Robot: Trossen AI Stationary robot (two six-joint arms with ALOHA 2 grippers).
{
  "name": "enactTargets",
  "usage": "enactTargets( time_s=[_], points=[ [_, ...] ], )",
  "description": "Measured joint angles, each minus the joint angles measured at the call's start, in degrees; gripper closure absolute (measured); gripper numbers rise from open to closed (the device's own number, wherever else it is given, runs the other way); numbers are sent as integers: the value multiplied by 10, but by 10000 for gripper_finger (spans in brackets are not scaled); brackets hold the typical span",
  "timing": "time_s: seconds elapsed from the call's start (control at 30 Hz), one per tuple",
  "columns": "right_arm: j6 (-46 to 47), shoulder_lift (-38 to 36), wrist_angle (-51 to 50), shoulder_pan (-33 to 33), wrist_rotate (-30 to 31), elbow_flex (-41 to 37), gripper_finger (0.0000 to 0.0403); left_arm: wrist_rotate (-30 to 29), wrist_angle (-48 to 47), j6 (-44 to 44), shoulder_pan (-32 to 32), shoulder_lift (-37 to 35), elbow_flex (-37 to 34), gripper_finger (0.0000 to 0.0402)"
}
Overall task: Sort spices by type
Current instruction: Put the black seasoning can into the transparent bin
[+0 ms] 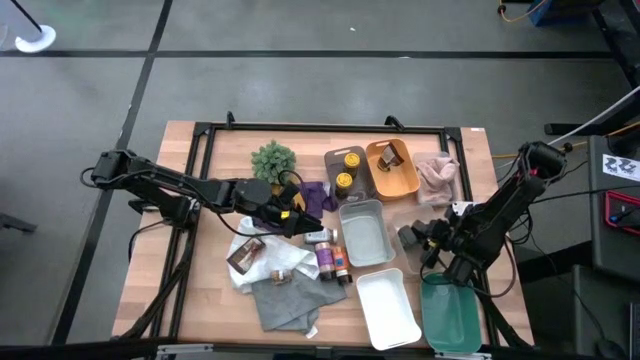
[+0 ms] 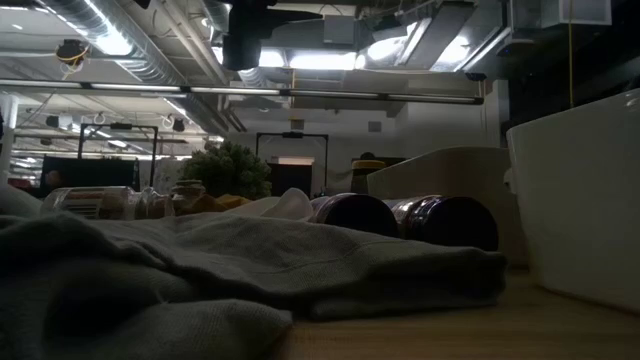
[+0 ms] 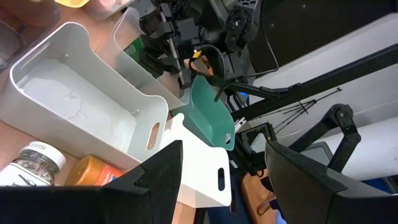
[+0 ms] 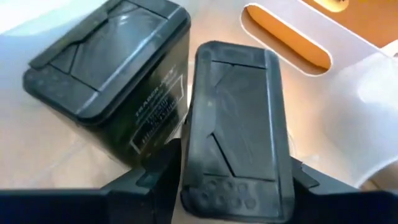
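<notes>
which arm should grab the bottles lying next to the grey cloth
Left. The left gripper hovers well above the bottles by the grey cloth. The right gripper sits beyond the pale tray, which blocks its path.

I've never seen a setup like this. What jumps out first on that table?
A row of trays runs down the table's right half: brown and orange at the back, then pale grey, white and green toward the front. Left of them, spice bottles and packets lie jumbled on crumpled cloths. The left tool hangs over that jumble, by a small plant.
</notes>
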Motion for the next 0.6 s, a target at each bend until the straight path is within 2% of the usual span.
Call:
enactTargets(
  time_s=[0.33,0.47,0.6],
  points=[
    [-45,-10,-91,0,-40,73,219,0,0,20,0,0,0,189],
    [-45,-10,-142,0,-61,109,219,0,0,64,0,0,0,189],
    [-45,-10,-199,0,-73,154,219,0,-18,144,0,0,0,189]
  ],
)
